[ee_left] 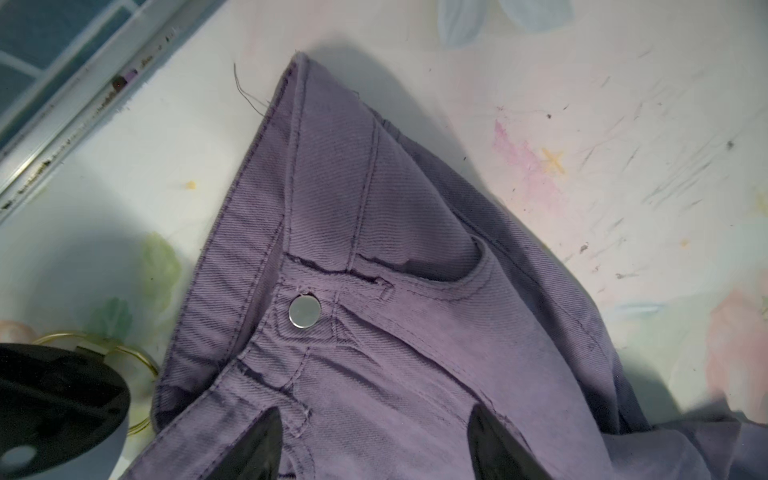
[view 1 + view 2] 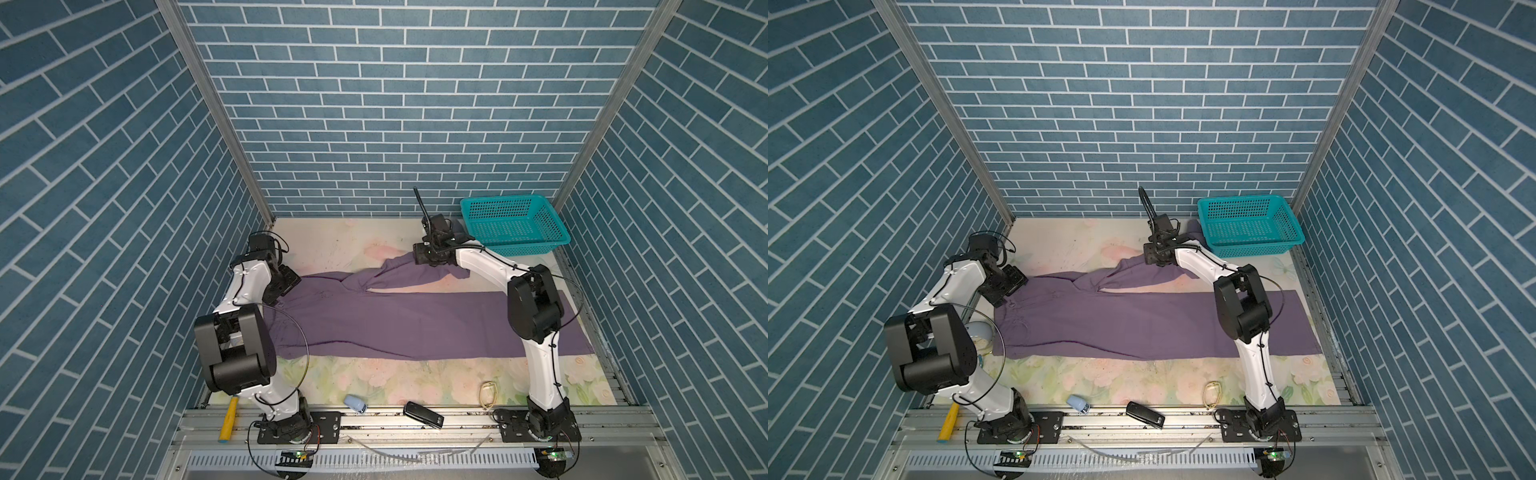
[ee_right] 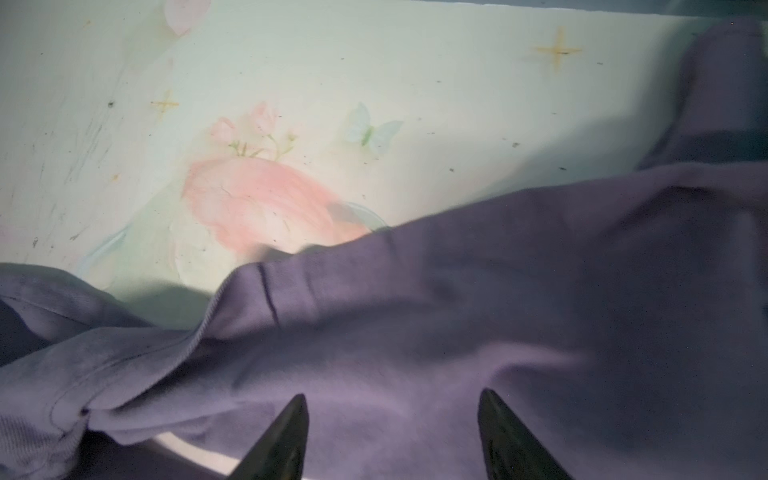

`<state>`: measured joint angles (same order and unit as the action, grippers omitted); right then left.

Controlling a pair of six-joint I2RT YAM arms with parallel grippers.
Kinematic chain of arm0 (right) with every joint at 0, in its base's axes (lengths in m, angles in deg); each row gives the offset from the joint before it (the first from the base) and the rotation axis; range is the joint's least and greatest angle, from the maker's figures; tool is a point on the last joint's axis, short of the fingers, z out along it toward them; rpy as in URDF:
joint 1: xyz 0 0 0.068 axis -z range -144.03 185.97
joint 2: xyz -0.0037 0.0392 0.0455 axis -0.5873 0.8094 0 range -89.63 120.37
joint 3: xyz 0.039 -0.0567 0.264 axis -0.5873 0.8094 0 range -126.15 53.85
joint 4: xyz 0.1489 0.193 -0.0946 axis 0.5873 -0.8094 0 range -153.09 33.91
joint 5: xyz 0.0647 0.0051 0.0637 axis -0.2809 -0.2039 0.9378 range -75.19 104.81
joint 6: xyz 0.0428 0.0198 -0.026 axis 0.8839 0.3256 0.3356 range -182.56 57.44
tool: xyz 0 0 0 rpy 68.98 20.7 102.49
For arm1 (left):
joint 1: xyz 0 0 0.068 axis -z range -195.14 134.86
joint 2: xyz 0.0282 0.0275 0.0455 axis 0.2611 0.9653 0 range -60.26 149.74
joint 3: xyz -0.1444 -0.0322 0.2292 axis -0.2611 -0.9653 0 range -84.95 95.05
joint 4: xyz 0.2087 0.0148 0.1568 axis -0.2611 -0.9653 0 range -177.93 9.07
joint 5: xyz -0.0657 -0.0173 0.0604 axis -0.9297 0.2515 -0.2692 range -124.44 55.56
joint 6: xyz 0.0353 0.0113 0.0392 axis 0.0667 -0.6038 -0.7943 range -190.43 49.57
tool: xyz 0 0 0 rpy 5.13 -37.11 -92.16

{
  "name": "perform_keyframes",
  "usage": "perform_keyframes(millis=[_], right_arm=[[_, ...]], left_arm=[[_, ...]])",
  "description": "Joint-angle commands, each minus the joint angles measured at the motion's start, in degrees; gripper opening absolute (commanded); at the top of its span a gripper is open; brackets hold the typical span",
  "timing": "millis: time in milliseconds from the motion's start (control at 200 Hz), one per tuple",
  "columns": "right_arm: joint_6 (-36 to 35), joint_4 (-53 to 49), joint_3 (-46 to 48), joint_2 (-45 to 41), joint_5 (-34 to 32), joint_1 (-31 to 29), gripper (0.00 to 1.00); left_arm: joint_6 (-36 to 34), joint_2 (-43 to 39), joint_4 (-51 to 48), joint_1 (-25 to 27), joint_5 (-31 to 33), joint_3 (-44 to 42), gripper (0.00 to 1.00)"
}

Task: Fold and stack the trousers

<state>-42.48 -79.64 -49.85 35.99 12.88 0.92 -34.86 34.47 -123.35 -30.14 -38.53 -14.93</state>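
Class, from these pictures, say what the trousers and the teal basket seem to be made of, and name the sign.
Trousers: probably woven cotton twill, matte; diagonal ribbing and stitched seams show beside a shiny metal-looking button. Basket: likely moulded plastic, smooth; rigid walls pierced by regular holes.

- Even, cool light from overhead fills both top views; the wide lens splays the blue brick walls (image 2: pixel 374 104) toward the edges.
- Only faint, soft shadows lie under the arms on the trousers (image 2: pixel 395 320) and the floral table (image 2: pixel 374 378).
- Left wrist view: crisp weave, a bright glint on the metal button (image 1: pixel 304 311), grey shadow on the table beside the cloth.
- Right wrist view: dimmer and soft, the cloth blurred, the right gripper (image 3: pixel 390 432) showing dark, unfocused fingertips (image 3: pixel 286 436).
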Motion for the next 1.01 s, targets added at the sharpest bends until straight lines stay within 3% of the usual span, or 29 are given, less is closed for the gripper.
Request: perform_keyframes(millis=[0,230,300,415,530,800,1000], right_arm=[[-0.7,-3.6,-5.7,5.1,1.1,0.3,0.67],[-0.2,-5.7,-8.2,9.9,1.0,-0.2,0.63],[-0.3,-5.6,-5.6,9.1,0.7,-0.3,0.60],[0.7,-2.4,2.8,5.9,0.1,-0.5,0.48],[3.7,1.0,12.3,1.5,0.6,-0.9,0.41],[9.6,6.3,36.3,-12.8,-2.3,-6.7,0.41],[9.6,2.4,36.5,-18.8,-6.2,-8.2,0.42]], left_arm=[[1.6,1.4,2.3,0.7,0.3,-1.2,0.71],[2.2,4.9,3.8,3.2,0.4,-0.5,0.66],[2.1,5.3,4.1,4.3,0.6,-0.5,0.53],[2.6,5.1,4.4,5.6,1.3,-0.7,0.22],[3.0,4.2,4.8,6.8,0.9,-0.5,0.07],[3.1,-0.5,4.4,8.0,2.0,-1.9,0.00],[3.2,-5.8,5.3,8.1,1.3,-4.0,0.00]])
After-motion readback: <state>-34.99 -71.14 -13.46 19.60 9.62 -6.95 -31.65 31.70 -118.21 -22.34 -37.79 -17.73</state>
